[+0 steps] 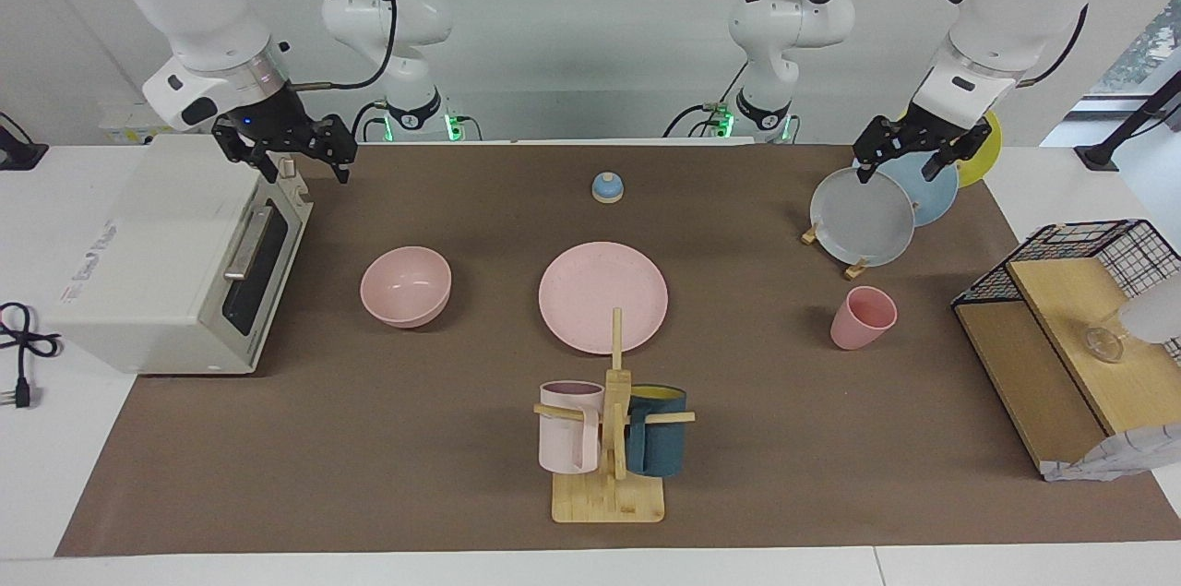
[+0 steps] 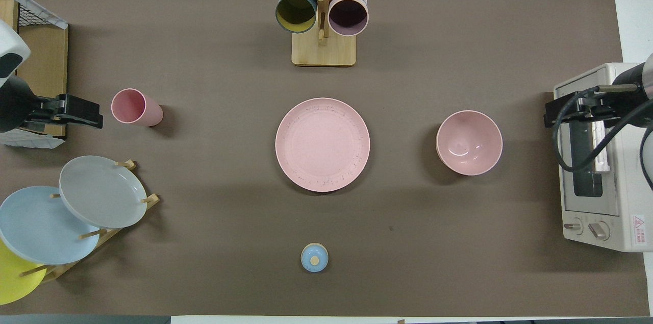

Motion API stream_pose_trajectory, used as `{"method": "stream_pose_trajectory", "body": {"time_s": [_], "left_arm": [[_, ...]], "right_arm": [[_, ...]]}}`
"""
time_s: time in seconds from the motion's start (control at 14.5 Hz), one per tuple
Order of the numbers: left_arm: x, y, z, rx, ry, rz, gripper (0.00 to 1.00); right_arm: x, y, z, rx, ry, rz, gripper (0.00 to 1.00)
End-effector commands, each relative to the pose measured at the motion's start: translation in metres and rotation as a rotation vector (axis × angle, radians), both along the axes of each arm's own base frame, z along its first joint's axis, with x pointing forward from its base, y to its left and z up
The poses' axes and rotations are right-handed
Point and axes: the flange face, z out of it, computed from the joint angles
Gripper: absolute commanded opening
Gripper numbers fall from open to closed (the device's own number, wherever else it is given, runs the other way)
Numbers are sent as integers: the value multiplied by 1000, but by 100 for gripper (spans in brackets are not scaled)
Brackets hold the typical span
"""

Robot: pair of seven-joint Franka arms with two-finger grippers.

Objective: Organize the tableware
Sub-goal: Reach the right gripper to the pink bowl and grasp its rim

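The salmon-pink plate lies flat at the middle of the brown mat and also shows in the overhead view. The pink bowl stands upright beside it toward the right arm's end. The pink cup stands upright toward the left arm's end. My right gripper hangs open and empty over the toaster oven's door edge. My left gripper hangs open and empty near the plate rack, beside the cup in the overhead view.
A white toaster oven sits at the right arm's end. A rack with upright grey, blue and yellow plates and a wire-and-wood shelf sit at the left arm's end. A mug tree stands farther out; a small blue bell sits nearer.
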Motion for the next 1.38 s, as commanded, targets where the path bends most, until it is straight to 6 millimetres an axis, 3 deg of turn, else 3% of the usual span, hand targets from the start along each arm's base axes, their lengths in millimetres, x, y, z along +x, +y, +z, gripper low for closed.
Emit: {"method": "stream_pose_trajectory", "body": {"time_s": [0.0,0.34,0.48,0.55,0.83,0.9,1.1,1.31], "left_arm": [[-8,2,1,22,1,-3,100],[-8,2,1,22,1,-3,100],[-8,2,1,22,1,-3,100],[-8,2,1,22,1,-3,100],[-8,2,1,20,1,-3,100],[-8,2,1,22,1,-3,100],[-8,2,1,22,1,-3,100],[-8,2,1,22,1,-3,100]], "right_arm": [[-4,1,5,26,0,27,100],[-8,17,1,46,5,52,100],[-6,49,-3,87,-36,98,100],[-4,73,-14,89,-49,134,100],[20,160,-112,87,-58,128,100],[21,172,-141,87,-69,127,100],[-2,166,-217,82,-79,125,100],[-11,159,-227,61,-37,144,100]]}}
